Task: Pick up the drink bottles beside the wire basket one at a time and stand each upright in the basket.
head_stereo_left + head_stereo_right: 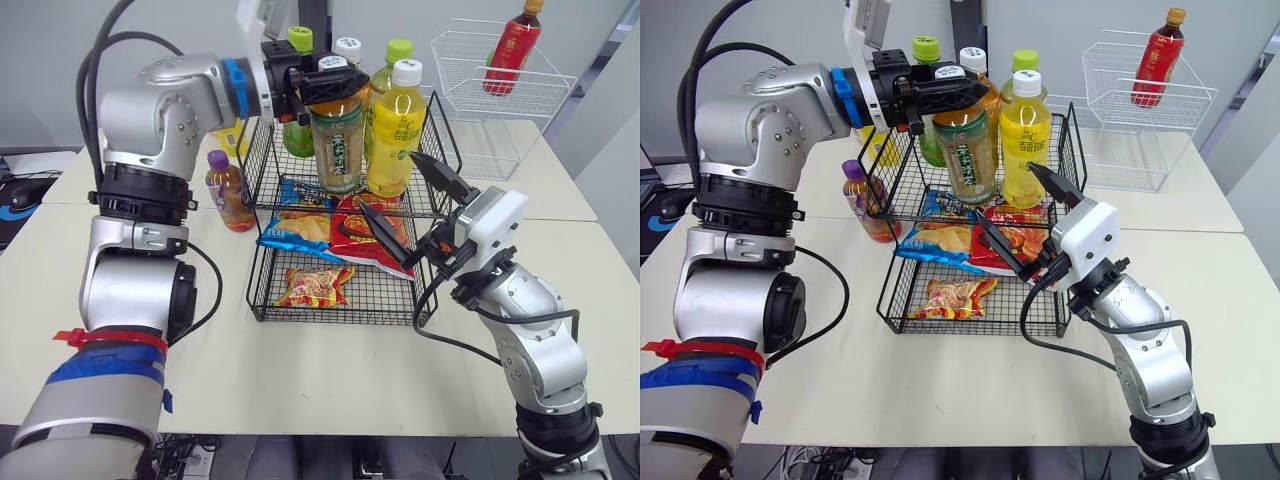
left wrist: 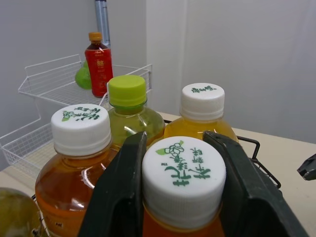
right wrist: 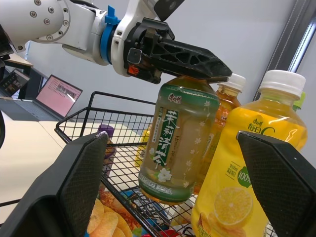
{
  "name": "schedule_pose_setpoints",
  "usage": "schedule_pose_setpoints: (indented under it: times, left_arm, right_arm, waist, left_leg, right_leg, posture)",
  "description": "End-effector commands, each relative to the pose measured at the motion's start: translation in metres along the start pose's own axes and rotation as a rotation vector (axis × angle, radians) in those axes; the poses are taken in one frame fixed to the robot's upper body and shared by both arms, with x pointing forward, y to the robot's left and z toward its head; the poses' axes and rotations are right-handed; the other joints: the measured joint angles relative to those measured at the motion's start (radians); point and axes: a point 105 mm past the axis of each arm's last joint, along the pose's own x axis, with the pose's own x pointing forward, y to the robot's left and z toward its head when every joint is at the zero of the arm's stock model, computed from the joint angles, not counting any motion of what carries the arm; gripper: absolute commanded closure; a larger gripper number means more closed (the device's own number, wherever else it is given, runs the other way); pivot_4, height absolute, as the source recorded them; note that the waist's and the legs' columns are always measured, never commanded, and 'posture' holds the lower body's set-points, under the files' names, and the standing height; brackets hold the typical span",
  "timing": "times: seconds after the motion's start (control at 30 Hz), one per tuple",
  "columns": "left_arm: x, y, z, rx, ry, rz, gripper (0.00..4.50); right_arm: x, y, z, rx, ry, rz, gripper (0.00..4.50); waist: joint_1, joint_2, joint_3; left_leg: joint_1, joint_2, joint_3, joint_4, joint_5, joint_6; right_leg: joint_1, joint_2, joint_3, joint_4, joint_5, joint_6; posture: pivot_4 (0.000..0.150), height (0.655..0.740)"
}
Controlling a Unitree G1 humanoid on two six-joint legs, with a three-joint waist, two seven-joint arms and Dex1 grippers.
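- Wire basket (image 1: pixel 262 300): black, two tiers, standing on the table.
- Green-labelled tea bottle (image 1: pixel 338 145): white cap, upright at the front of the upper tier, its cap between the left gripper's opening fingers.
- Yellow lemon bottle (image 1: pixel 396 135): white cap, upright in the upper tier, just beside the tea bottle.
- Amber bottle (image 1: pixel 350 50), left green-capped bottle (image 1: pixel 299 135), right green-capped bottle (image 1: pixel 399 48): upright behind these.
- Purple-capped bottle (image 1: pixel 229 192): upright on the table, just beside the basket's left side.

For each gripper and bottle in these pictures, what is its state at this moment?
tea bottle: upright, capped, held within the black basket.
left gripper: opening around the tea bottle's cap.
right gripper: open, holding nothing.
purple-capped bottle: upright on the table, outside the basket.
lemon bottle: upright in the basket, capped.
red bottle: capped, in the white basket.
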Motion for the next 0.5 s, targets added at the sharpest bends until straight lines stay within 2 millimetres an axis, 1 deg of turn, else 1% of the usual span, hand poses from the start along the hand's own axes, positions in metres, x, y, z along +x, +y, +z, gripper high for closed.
schedule_pose_setpoints:
  times: [0.03,0.17,0.2,0.3,0.37,0.47,0.5]
  left_arm:
    - [0.000,-0.002,0.020,0.069,-0.048,-0.007,1.50]
    - [-0.006,-0.004,0.034,0.069,-0.090,-0.015,0.24]
    - [-0.008,-0.005,0.037,0.070,-0.098,-0.015,0.03]
    - [-0.022,-0.011,0.044,0.077,-0.100,-0.019,0.03]
    - [-0.034,-0.012,0.047,0.080,-0.107,0.017,0.03]
    - [-0.054,-0.013,0.053,0.082,-0.136,0.085,0.03]
    - [-0.065,-0.013,0.055,0.092,-0.150,0.124,0.03]
  right_arm:
    - [-0.002,-0.001,0.014,-0.029,-0.046,-0.005,0.00]
    - [-0.003,-0.001,0.014,-0.025,-0.047,0.007,0.00]
    - [-0.003,0.000,0.014,-0.023,-0.048,0.012,0.00]
    - [-0.003,0.003,0.013,-0.003,-0.043,0.045,0.00]
    - [-0.001,0.008,0.012,0.020,-0.042,0.086,0.00]
    - [0.001,0.013,0.010,0.049,-0.039,0.143,0.00]
    - [0.003,0.015,0.009,0.062,-0.038,0.165,0.00]
  waist:
    - [-0.002,0.000,0.000]
    - [-0.005,0.000,0.000]
    - [-0.005,0.000,0.000]
    - [-0.009,0.000,0.000]
    - [-0.011,0.000,0.000]
    - [-0.012,0.000,0.000]
    - [-0.013,0.000,0.000]
  left_leg:
    - [0.000,0.000,0.000,0.000,0.000,0.000]
    - [0.000,0.000,0.000,0.000,0.000,0.000]
    - [0.000,0.000,0.000,0.000,0.000,0.000]
    - [0.000,0.000,0.000,0.000,0.000,0.000]
    - [0.000,0.000,0.000,0.000,0.000,0.000]
    - [0.001,0.000,0.000,0.000,0.000,0.000]
    - [0.001,0.000,0.000,0.000,0.000,0.000]
  right_leg:
    - [0.000,0.000,0.000,0.000,0.000,0.000]
    - [0.000,0.000,0.000,0.000,0.000,0.000]
    - [0.000,0.000,0.000,0.000,0.000,0.000]
    - [0.000,0.000,0.000,0.000,0.000,0.000]
    - [0.000,0.000,0.000,0.000,0.000,0.000]
    - [0.001,0.000,0.000,0.001,0.000,0.000]
    - [0.001,0.000,0.000,0.002,0.000,0.000]
  posture:
    - [0.150,0.7400]
    - [0.150,0.7400]
    - [0.150,0.7400]
    - [0.150,0.7400]
    - [0.150,0.7400]
    - [0.150,0.7400]
    - [0.150,0.7400]
